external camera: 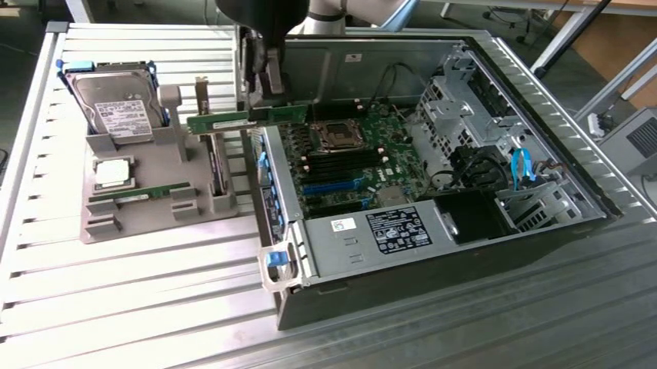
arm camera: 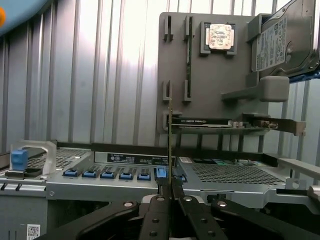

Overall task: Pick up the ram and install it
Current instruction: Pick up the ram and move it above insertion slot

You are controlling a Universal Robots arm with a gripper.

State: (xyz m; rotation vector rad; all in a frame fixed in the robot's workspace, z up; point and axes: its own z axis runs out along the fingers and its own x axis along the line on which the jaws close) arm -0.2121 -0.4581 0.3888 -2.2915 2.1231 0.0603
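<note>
One long, thin green ram [external camera: 231, 120] stick gripped above the edge of an open black-and-silver computer case [external camera: 534, 100].
The arm's black pincer [external camera: 265, 106] is closed on the ram, holding it level in the air over the case wall on the exterior view's left, between the case and a grey moulded parts holder [external camera: 144, 154]. In the wrist view the ram [arm camera: 170, 150] shows edge-on as a thin line running out from the pincer [arm camera: 170, 197]. A second green stick [external camera: 138, 196] lies in the holder, near a square silver processor chip [external camera: 113, 173] and a silver hard drive [external camera: 118, 108]. Holder and case rest on a ribbed metal surface [external camera: 134, 284].
</note>
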